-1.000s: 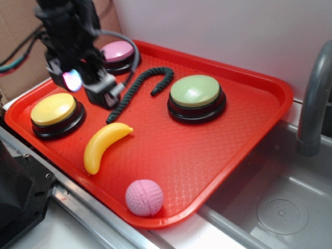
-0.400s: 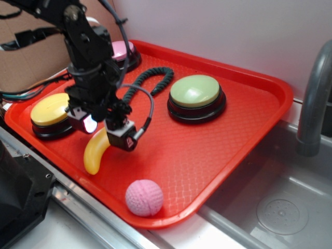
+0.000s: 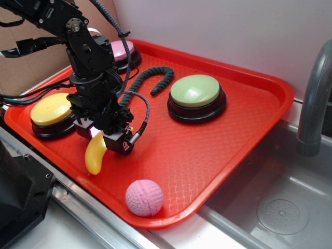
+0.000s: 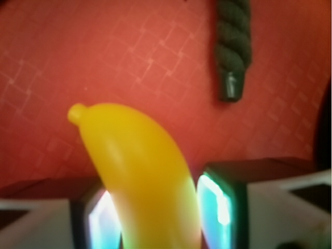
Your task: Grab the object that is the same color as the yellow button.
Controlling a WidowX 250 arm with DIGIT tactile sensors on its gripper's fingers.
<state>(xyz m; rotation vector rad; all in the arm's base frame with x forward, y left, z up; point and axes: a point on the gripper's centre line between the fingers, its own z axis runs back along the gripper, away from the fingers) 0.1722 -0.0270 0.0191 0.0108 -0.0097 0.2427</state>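
The yellow toy banana (image 3: 95, 155) lies on the red tray (image 3: 218, 155) at its front left. My gripper (image 3: 104, 141) is down over the banana's upper half, one finger on each side. In the wrist view the banana (image 4: 140, 171) fills the gap between the two lit pads (image 4: 101, 223), with only thin slivers of room; the gripper (image 4: 155, 212) looks open around it, and the banana rests on the tray. The yellow button (image 3: 49, 109) stands just left of the gripper, partly behind the arm.
A dark twisted rope (image 3: 148, 80) lies behind the gripper; its end shows in the wrist view (image 4: 232, 46). A green button (image 3: 196, 91) and a pink button (image 3: 122, 49) stand at the back. A pink ball (image 3: 144, 197) sits at the front rim. A sink and faucet (image 3: 314, 98) are on the right.
My gripper came almost straight down onto the banana, so its fingers now straddle it. The banana has not moved.
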